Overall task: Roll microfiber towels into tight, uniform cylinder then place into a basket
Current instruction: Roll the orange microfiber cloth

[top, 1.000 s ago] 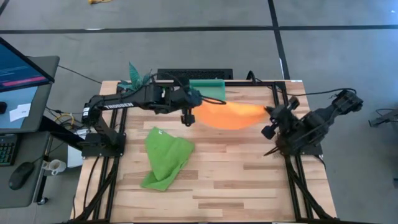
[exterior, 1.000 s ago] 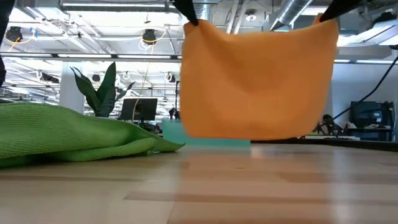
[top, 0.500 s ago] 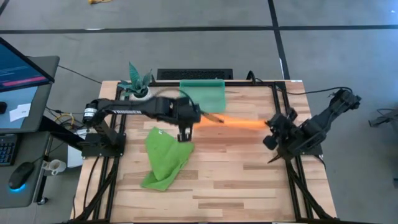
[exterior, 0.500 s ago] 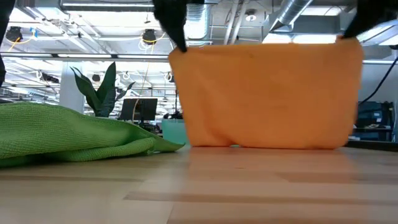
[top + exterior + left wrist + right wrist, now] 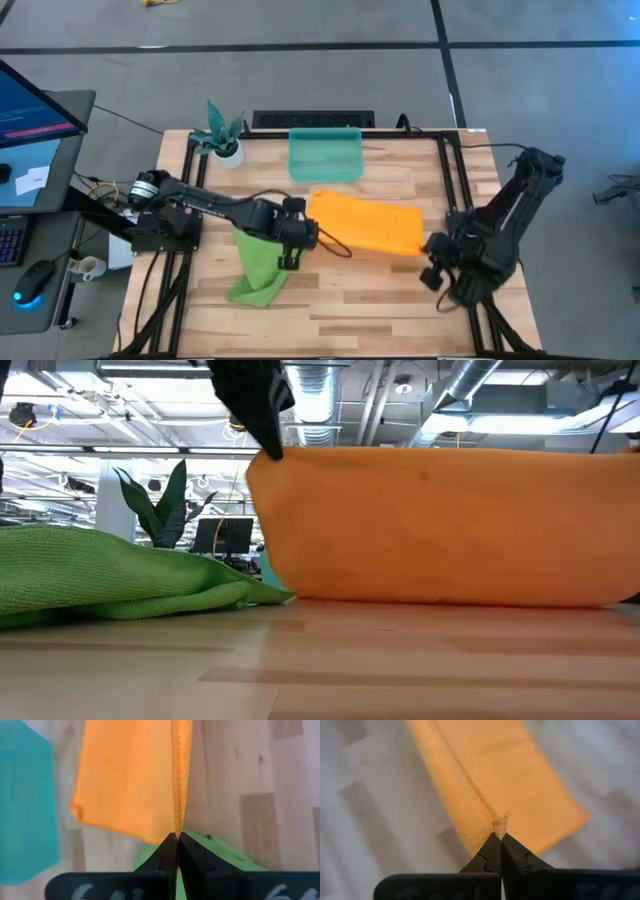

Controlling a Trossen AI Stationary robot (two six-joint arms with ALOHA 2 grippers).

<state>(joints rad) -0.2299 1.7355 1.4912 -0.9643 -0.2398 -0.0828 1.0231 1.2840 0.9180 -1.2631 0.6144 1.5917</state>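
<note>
The orange-yellow towel [image 5: 365, 222] is stretched between my two grippers over the middle of the table, and its lower edge [image 5: 440, 598] rests on the wood. My left gripper [image 5: 303, 238] is shut on its upper left corner. My right gripper [image 5: 430, 250] is shut on its upper right corner. The lime green towel [image 5: 262, 262] lies crumpled on the table under and beside the left arm. The teal basket [image 5: 324, 153] stands at the table's far edge behind the orange towel. My left gripper pinches the orange towel's upper left corner [image 5: 176, 826] between its two fingers, slanting down from above. The top edge runs taut away from the fingertips. My right gripper pinches the upper right corner [image 5: 500, 824] between its two fingers, a small tuft of cloth showing at the tips. The towel hangs below both, its lower edge on the table.
A small white pot with a teal plant [image 5: 222, 140] stands at the far left corner. Bare wood lies along the near edge [image 5: 380, 310]. A desk with a monitor [image 5: 30, 110] stands off the table's left side.
Both grippers have come down and toward the table's near edge, tipping further downward, still shut on the orange towel. The towel, which hung clear of the table in front of the basket, now has its lower edge on the wood and is drawn wider between them.
</note>
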